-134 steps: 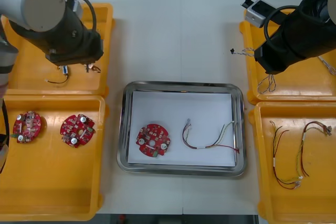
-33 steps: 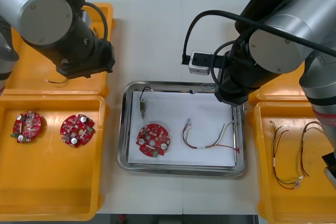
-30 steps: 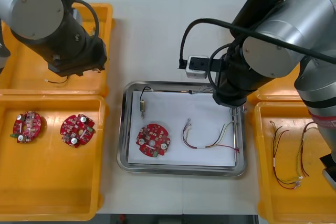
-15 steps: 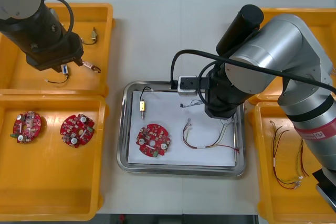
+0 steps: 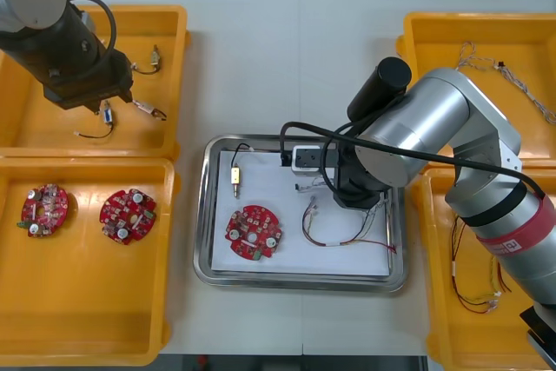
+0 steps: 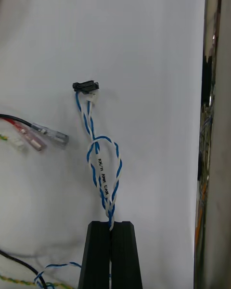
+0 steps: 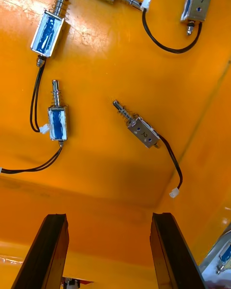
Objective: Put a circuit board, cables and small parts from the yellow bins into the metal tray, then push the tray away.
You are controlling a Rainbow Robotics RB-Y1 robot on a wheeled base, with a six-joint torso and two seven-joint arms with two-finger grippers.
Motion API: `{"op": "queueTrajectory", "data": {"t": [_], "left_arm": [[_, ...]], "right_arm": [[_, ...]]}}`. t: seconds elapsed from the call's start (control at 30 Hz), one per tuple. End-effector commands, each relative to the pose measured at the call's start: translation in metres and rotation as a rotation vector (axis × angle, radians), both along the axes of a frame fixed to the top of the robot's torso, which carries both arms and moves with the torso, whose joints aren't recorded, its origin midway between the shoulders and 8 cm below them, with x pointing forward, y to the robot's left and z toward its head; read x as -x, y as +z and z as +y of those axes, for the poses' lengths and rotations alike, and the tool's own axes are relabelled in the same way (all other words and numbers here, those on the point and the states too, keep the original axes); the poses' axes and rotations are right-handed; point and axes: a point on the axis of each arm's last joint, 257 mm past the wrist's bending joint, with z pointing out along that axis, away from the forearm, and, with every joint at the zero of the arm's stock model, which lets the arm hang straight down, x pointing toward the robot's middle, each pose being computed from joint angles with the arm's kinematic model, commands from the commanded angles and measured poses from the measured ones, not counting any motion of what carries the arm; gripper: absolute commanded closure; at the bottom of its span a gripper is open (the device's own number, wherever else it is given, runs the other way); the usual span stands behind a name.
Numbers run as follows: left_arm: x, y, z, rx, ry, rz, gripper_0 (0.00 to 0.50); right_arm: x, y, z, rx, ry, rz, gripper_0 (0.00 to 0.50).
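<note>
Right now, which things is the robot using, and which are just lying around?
In use: right gripper, shut on the blue and white cable; metal tray; left gripper, open over small metal parts.
Lying around: two circuit boards in a bin; cables in another.

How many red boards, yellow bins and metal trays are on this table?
Boards: 3
Bins: 4
Tray: 1
Total: 8

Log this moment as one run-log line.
right claw: shut on blue and white cable over metal tray | left claw: open above small metal parts in yellow bin
</note>
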Motion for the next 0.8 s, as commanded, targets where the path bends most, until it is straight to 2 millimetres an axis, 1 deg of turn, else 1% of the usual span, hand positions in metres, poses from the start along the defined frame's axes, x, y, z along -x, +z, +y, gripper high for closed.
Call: {"op": "queueTrajectory", "data": {"t": [0.03,0.27,0.47,0.5,0.53,0.6,0.63,0.67,0.7,0.8], "left_arm": [[-0.021,0.035,0.018,-0.024,-0.022,-0.086,0.0],[-0.03,0.021,0.03,-0.027,-0.055,-0.078,0.0],[-0.04,0.012,0.028,-0.02,-0.065,-0.093,0.0],[-0.041,0.01,0.028,-0.022,-0.066,-0.097,0.0],[-0.042,0.008,0.028,-0.025,-0.067,-0.096,0.0],[-0.043,0.004,0.028,-0.029,-0.067,-0.093,0.0],[-0.043,0.001,0.029,-0.031,-0.066,-0.09,0.0],[-0.043,-0.001,0.03,-0.03,-0.064,-0.084,0.0],[-0.043,-0.005,0.032,-0.029,-0.063,-0.076,0.0],[-0.042,-0.011,0.033,-0.035,-0.066,-0.067,0.0]], "right_arm": [[0.0,-0.008,0.013,-0.015,0.057,-0.008,0.5],[-0.008,-0.005,0.008,0.001,0.051,-0.042,0.5],[-0.01,-0.005,0.006,0.0,0.047,-0.047,0.5],[-0.01,-0.005,0.006,0.0,0.047,-0.049,0.463],[-0.01,-0.005,0.005,0.001,0.047,-0.05,0.411],[-0.011,-0.004,0.005,0.003,0.045,-0.052,0.195],[-0.012,-0.003,0.005,0.001,0.044,-0.053,0.098],[-0.011,-0.004,0.004,0.0,0.043,-0.05,0.046],[-0.011,-0.003,0.004,-0.003,0.04,-0.05,0.0],[-0.013,0.0,0.004,-0.014,0.036,-0.052,0.0]]}}
